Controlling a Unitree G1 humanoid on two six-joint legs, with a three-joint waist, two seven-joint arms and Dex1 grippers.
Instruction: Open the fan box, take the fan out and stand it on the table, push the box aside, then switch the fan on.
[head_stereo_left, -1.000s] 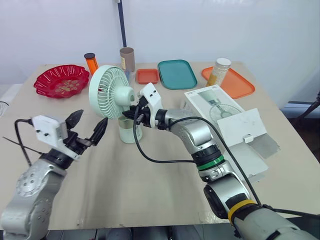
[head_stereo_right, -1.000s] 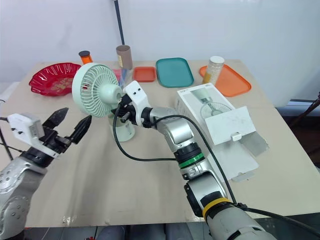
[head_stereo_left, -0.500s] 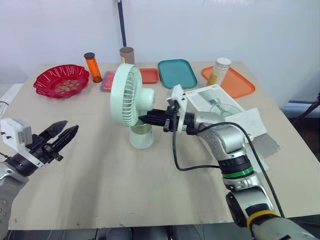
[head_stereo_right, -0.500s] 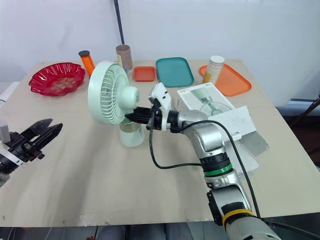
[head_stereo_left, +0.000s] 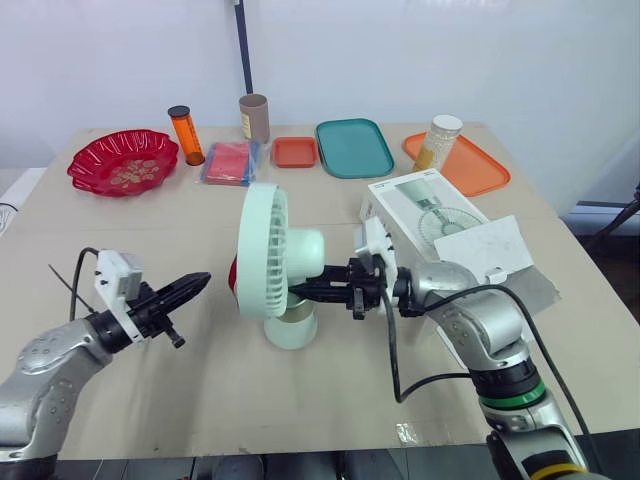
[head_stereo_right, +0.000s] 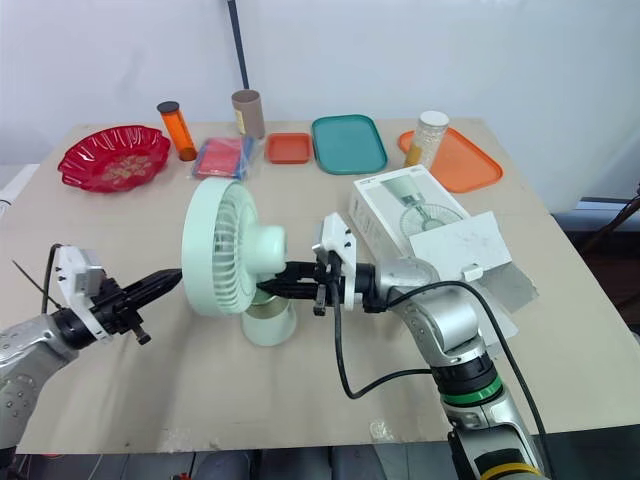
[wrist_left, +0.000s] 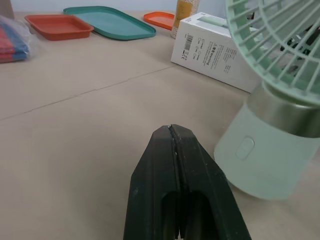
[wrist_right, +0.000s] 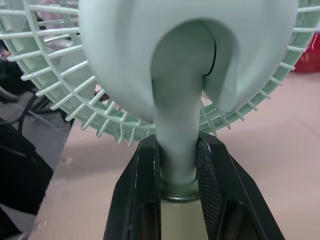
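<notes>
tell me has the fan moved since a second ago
Yes. The fan has shifted nearer the robot and rightward, farther from the red bowl, held by the right end effector.

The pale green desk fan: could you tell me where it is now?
The fan stands upright at the centre of the table in the eye views, neck clamped by the right gripper, with the white fan box to the robot's right.

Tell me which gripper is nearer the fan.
Right. The right gripper is shut on the fan at its neck; the left gripper, shut, hangs off to its left, touching nothing.
</notes>
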